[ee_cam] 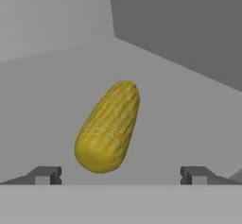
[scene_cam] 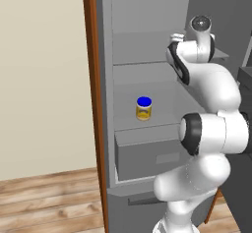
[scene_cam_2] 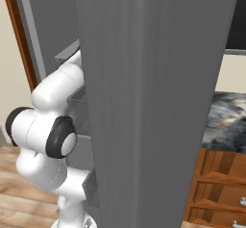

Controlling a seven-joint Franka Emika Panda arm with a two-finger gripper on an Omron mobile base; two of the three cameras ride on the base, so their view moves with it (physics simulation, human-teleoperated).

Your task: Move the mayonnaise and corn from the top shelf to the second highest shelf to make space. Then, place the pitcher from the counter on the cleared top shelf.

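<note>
Our gripper (ee_cam: pixel 121 175) fingers wide apart, corn (ee_cam: pixel 108 126) between, ungrasped — we risk rounded cob rolling aside when fingers close.

A home kitchen: an open grey fridge (scene_cam: pixel 147 148) with shelves and a drawer, wood plank flooring (scene_cam: pixel 44 202) at 7 o'clock, and a marbled table (scene_cam_2: pixel 226 119) over brown wooden drawers (scene_cam_2: pixel 221 188) at 4 o'clock.
</note>
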